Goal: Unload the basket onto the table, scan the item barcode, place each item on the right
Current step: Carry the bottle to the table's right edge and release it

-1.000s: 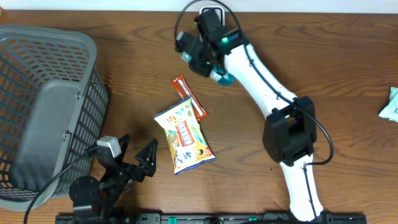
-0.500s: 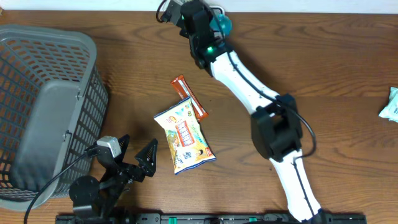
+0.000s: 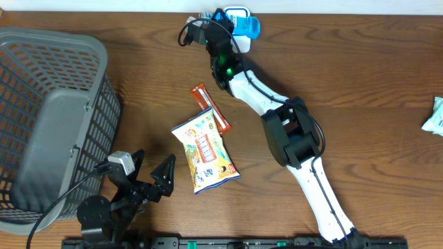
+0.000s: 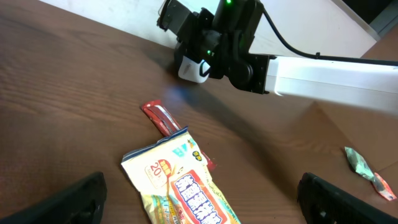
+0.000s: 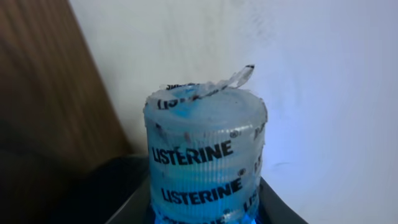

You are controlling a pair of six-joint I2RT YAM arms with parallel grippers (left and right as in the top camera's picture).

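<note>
The item is a small blue Listerine bottle (image 3: 245, 27) with a ribbed clear cap (image 5: 204, 149), and my right gripper (image 3: 227, 33) is shut on it at the table's back edge. Dark fingers (image 5: 121, 193) flank the bottle low in the right wrist view. It is held up against a white device (image 3: 235, 10) by the wall. No barcode shows in any view. My left gripper (image 3: 149, 180) stands open at the front left, nothing between its fingers (image 4: 74, 199). The left wrist view looks out at the right gripper (image 4: 193, 59) over the table.
A grey mesh basket (image 3: 41, 69) fills the left side. A yellow snack bag (image 3: 204, 152) and a red bar wrapper (image 3: 210, 107) lie mid-table, in front of my left gripper. A small green-and-white packet (image 3: 435, 116) lies at the right edge.
My right arm has swung toward the back edge, carrying the bottle up to the white device and turning the wrist. The left arm has not moved.
</note>
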